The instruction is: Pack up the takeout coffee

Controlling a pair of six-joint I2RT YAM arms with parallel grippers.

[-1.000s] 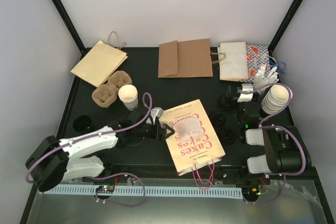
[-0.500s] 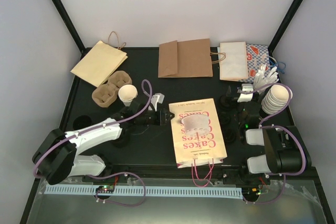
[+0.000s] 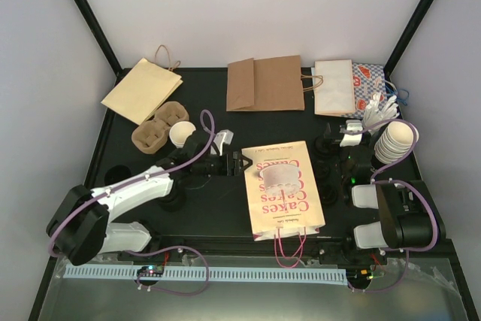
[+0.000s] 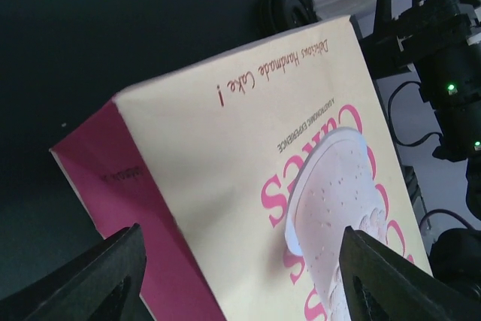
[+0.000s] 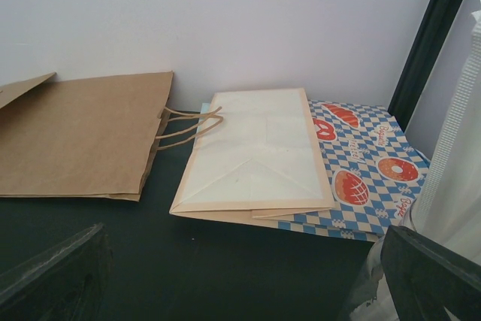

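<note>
The takeout coffee, a small white cup [image 3: 179, 133], stands by the cardboard cup carrier [image 3: 154, 133], partly behind my left arm. A cream and pink "Cakes" paper bag [image 3: 284, 195] lies flat mid-table, its handles toward the near edge. My left gripper [image 3: 239, 163] is open and empty at the bag's far left corner. In the left wrist view the bag [image 4: 218, 148] lies under the spread left gripper [image 4: 240, 234]. My right gripper [image 3: 347, 134] is open and empty at the right. In the right wrist view the right gripper [image 5: 242, 234] faces the back wall.
Flat bags lie along the back: tan [image 3: 143, 89], brown [image 3: 263, 84], white [image 3: 333, 86] and blue checked [image 3: 372, 82]. A tall stack of nested cups [image 3: 394, 140] stands at the right. Black lids [image 3: 328, 189] lie beside the Cakes bag.
The Cakes bag swung from a slant to lie straight, its top edge moving farther back. My left gripper moved back and slightly right with it. The right arm has not moved.
</note>
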